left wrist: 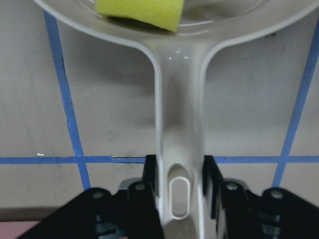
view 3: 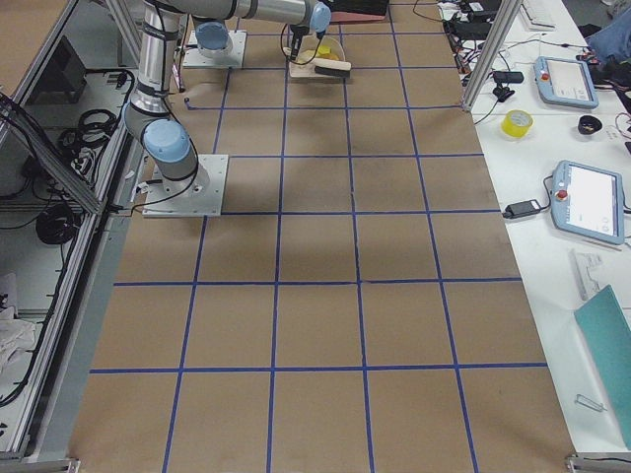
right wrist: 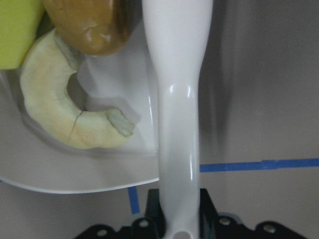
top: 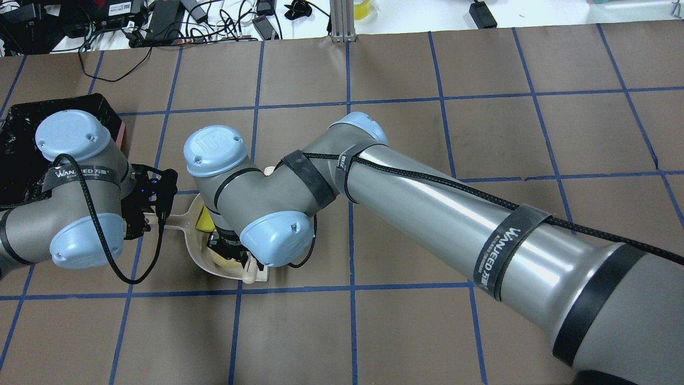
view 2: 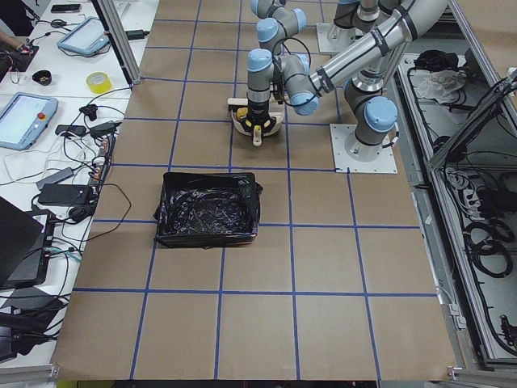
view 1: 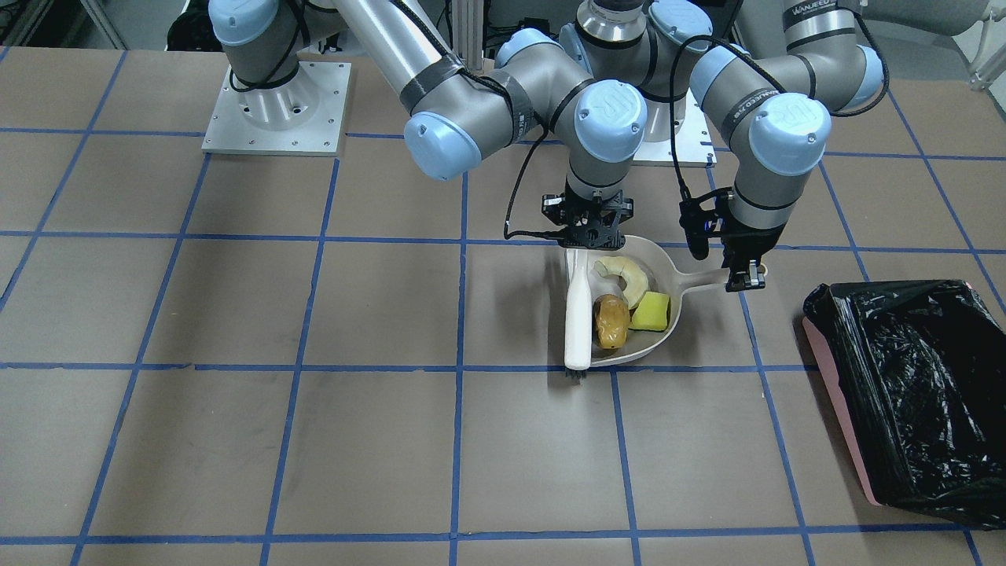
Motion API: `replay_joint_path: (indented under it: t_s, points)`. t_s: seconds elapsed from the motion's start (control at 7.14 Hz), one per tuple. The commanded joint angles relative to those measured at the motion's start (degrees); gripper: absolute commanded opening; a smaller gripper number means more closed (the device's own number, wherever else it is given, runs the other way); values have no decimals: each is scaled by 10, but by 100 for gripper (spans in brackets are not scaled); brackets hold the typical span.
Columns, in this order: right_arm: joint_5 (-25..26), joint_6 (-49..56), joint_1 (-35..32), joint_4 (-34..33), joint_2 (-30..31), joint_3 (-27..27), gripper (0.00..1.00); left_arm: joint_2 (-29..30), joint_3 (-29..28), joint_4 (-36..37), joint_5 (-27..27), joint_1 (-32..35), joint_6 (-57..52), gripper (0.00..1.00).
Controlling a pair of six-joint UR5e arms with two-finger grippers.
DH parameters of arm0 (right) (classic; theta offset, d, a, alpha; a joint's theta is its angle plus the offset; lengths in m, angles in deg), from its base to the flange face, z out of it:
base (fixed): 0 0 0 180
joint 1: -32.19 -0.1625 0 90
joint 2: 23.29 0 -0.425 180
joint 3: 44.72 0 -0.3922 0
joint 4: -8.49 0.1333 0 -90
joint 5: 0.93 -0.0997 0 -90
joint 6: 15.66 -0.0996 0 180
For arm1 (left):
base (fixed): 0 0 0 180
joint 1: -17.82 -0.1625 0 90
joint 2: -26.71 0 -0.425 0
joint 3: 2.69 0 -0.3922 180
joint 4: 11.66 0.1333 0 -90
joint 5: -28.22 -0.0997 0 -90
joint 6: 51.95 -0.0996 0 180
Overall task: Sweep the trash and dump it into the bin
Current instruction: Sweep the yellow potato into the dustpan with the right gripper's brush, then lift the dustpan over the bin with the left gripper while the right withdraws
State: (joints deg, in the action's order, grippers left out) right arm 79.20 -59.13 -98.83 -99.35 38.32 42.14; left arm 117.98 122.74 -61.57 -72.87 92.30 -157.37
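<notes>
The beige dustpan (view 1: 673,271) is held above the table and holds all three scraps: the golden-brown lump (view 1: 611,321), the pale curved rind (view 1: 626,275) and the yellow wedge (view 1: 651,311). My left gripper (view 1: 744,275) is shut on the dustpan handle (left wrist: 178,124). My right gripper (view 1: 589,229) is shut on the white brush (view 1: 579,314), which lies along the pan's open edge with its bristles above the table. The right wrist view shows the brush handle (right wrist: 178,99) beside the rind (right wrist: 60,114) and lump (right wrist: 89,25). The pink bin with its black bag (view 1: 912,393) stands beside the dustpan, on my left.
The bin also shows in the overhead view (top: 21,155), partly behind my left arm. The right arm's base plate (view 1: 275,106) is bolted to the table. Blue tape lines grid the brown tabletop. Tablets and a tape roll (view 3: 516,122) lie on the side bench.
</notes>
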Motion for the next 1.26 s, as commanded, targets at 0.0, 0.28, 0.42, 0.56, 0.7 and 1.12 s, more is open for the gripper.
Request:
replay_joint_path:
  t_s: [0.0, 0.28, 0.42, 0.56, 0.7, 1.12]
  points:
    - [73, 64, 13, 53, 25, 6, 5, 2, 0, -1, 39, -32, -1, 0]
    - [93, 107, 77, 83, 60, 6, 5, 6, -2, 0, 63, -36, 1, 0]
    - [94, 140, 119, 107, 87, 8, 5, 8, -2, 0, 79, -42, 2, 0]
    - [97, 165, 163, 129, 106, 8, 4, 6, -4, -2, 95, -59, 2, 0]
    - [114, 207, 202, 130, 122, 16, 4, 5, -23, -26, 121, -91, 2, 0]
    - [157, 276, 334, 120, 151, 60, 0, 15, -217, -262, 191, -182, -7, 0]
